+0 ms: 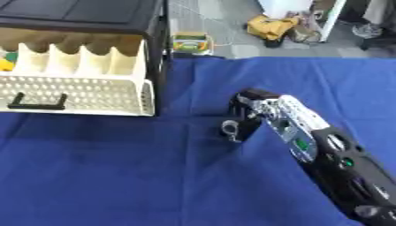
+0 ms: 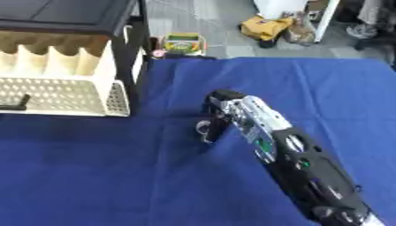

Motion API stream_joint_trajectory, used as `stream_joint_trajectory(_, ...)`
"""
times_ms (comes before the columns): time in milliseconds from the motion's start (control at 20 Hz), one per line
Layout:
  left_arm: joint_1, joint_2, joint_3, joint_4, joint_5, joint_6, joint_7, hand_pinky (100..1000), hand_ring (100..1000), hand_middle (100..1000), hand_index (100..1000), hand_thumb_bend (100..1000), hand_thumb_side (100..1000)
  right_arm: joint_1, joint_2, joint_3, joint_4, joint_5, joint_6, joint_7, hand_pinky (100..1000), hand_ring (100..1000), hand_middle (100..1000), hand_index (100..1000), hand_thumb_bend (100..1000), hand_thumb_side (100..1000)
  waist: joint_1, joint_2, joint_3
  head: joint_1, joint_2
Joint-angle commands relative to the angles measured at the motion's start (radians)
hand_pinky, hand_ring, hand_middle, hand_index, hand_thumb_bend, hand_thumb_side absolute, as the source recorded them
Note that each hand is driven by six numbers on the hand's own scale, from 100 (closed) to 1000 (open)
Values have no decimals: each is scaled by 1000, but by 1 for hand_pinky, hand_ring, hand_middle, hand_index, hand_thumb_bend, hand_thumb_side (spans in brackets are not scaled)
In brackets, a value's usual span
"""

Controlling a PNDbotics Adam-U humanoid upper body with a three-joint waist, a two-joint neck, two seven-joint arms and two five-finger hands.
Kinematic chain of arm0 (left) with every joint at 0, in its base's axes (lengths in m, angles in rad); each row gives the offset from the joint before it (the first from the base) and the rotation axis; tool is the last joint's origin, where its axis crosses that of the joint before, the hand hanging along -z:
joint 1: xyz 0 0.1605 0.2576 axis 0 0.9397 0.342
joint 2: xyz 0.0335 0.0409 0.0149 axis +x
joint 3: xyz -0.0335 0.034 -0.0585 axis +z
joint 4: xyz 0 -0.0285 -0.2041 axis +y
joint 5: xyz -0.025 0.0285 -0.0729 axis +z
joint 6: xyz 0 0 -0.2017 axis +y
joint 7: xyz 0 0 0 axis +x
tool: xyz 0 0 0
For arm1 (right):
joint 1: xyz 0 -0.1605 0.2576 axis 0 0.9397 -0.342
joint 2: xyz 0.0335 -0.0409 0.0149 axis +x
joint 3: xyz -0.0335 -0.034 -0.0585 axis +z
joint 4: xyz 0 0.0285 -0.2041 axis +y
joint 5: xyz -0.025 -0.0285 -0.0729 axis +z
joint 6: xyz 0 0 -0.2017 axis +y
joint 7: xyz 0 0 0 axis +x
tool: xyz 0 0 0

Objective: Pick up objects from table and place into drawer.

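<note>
The cream drawer [image 1: 77, 95] with a black handle [image 1: 36, 102] stands pulled out of the black cabinet [image 1: 77, 15] at the upper left. At its far left edge a small yellow and green thing [image 1: 6, 61] lies inside. My right hand [image 1: 247, 115] comes in from the lower right and points down onto the blue cloth [image 1: 116, 176] near the middle, to the right of the drawer. Its underside is hidden, so I cannot see whether it holds anything. No loose object shows on the cloth. My left hand is out of view.
The table's far edge runs behind the hand. Beyond it on the floor lie a small colourful box [image 1: 191, 43] and a yellow bundle [image 1: 271, 26]. The cabinet's black frame [image 1: 160, 66] stands between the drawer and the hand.
</note>
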Motion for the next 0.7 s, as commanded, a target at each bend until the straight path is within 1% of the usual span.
stream_joint_trajectory(50,-9,11,6,-12,0,-1,-4,100,100,100,707,100,738,-25,-11,-7,-20,-2,6,-5,443,614,622,737,534,224,3,-23,-1,-3,-14)
stream_joint_trajectory(350,-8,9,6,-12,-3,-3,-4,100,100,100,706,100,735,-24,-10,-1,5,11,-1,0,444,621,624,732,514,177,4,-21,2,-4,-14)
stream_joint_trajectory(700,-7,7,5,-12,-2,-7,-1,100,100,100,705,100,734,-23,-8,2,22,11,-13,11,438,620,621,729,506,158,6,-19,6,-6,-13)
